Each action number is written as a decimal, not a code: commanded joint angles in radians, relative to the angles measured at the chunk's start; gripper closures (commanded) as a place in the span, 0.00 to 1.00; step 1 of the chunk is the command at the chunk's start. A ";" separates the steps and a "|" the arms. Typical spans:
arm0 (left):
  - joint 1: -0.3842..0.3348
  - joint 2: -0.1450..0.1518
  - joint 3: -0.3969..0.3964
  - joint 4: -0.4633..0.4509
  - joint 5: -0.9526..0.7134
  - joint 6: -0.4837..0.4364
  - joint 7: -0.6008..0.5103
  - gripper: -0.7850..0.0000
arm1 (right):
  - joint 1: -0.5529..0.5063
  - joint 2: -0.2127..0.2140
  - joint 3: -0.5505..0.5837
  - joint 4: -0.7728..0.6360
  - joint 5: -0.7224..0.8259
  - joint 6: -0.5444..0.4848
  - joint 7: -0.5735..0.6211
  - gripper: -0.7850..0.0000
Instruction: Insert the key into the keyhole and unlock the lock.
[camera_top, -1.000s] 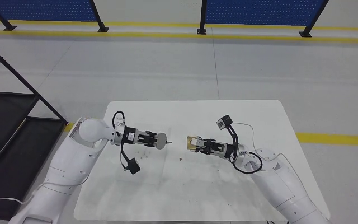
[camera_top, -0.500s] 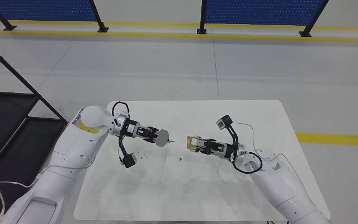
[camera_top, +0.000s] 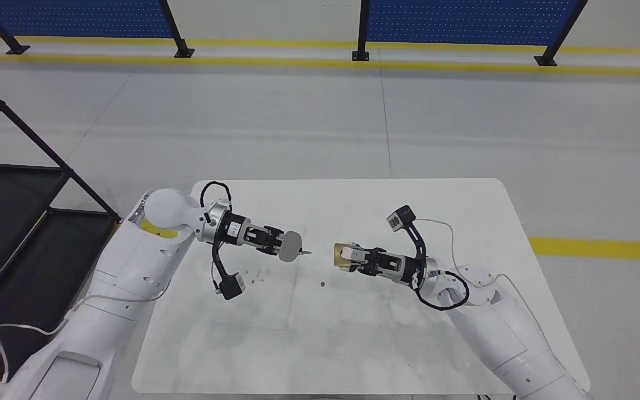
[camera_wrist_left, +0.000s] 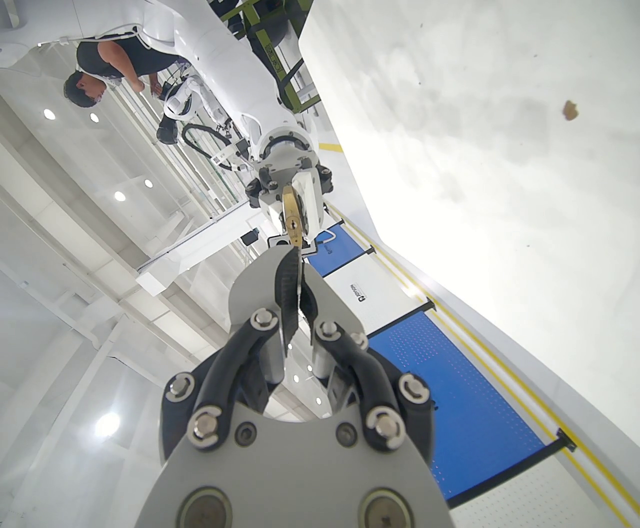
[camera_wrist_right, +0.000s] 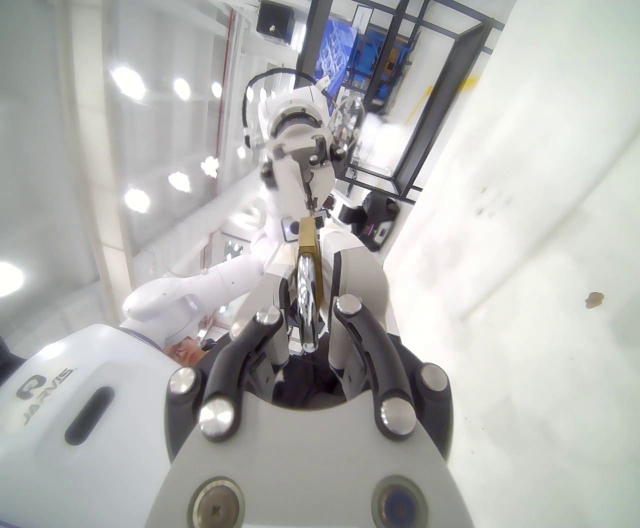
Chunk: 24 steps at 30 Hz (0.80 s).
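The key (camera_top: 304, 251) is held in the air above the table (camera_top: 450, 210). Its tip points across a short gap at the lock (camera_top: 345, 256), and the 2 are near each other but not touching. The left gripper (camera_wrist_left: 295, 280) has its jaws pinched almost fully together on the key, with the thin blade sitting edge-on between the ribbed pads (camera_wrist_left: 285, 290). The right gripper (camera_wrist_right: 307, 270) is closed on the brass lock. Its fingers clamp the chrome shackle end, so the body sticks out toward the key. In the left wrist view the lock's end face is turned toward the key, though the slot itself is too small to make out.

The step in hand looks like the approach just before insertion: both parts are grasped and roughly facing, and the key is not yet in. The next move probably calls for fine alignment, bringing the blade onto the slot's axis and matching its roll to the slot. After that comes a straight, gentle push along the line, with the right arm holding the lock steady. A small angle error would likely catch the tip on the brass face or twist the key in its pinch.

As for containers, the only receptacle in play is the keyhole, and I judge that nothing is in it yet. On the table below the gap lies 1 small brown crumb (camera_top: 322, 285).
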 joint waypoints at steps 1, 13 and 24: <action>0.000 0.000 0.000 0.000 0.000 0.000 0.000 1.00 | 0.000 0.000 0.000 0.000 0.000 0.000 0.000 1.00; 0.014 0.002 0.002 -0.019 0.008 -0.014 -0.032 1.00 | -0.009 0.002 0.003 -0.028 -0.071 0.005 -0.046 1.00; 0.017 0.009 0.023 -0.031 0.022 -0.047 -0.052 1.00 | -0.068 0.009 0.021 -0.131 -0.215 0.035 -0.131 1.00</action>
